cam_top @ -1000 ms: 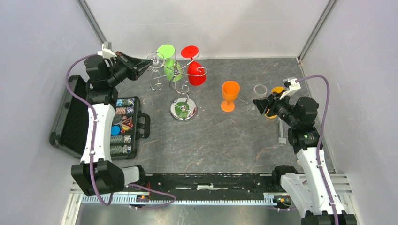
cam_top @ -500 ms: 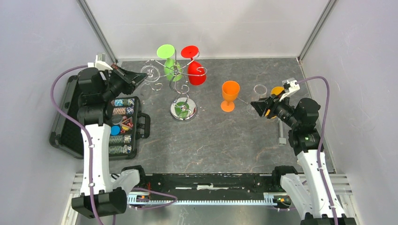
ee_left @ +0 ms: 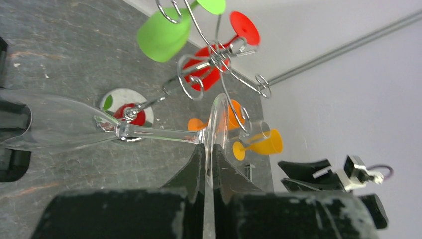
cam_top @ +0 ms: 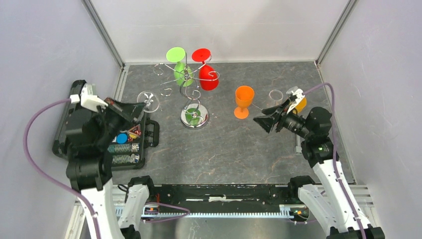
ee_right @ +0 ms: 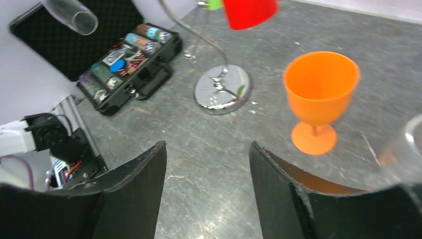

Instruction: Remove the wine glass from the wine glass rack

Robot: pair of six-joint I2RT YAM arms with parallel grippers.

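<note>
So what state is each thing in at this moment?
clear glass: off the rack, held by its foot, lying sideways
left hand: shut on clear glass
right hand: open, empty
rack: upright, green glass and red glass hanging
orange glass: standing upright
case: open

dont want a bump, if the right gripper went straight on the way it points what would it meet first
Most likely the round base of the wine glass rack, dead ahead of the open right gripper. The orange goblet stands just off that line, though depth is unclear.
</note>
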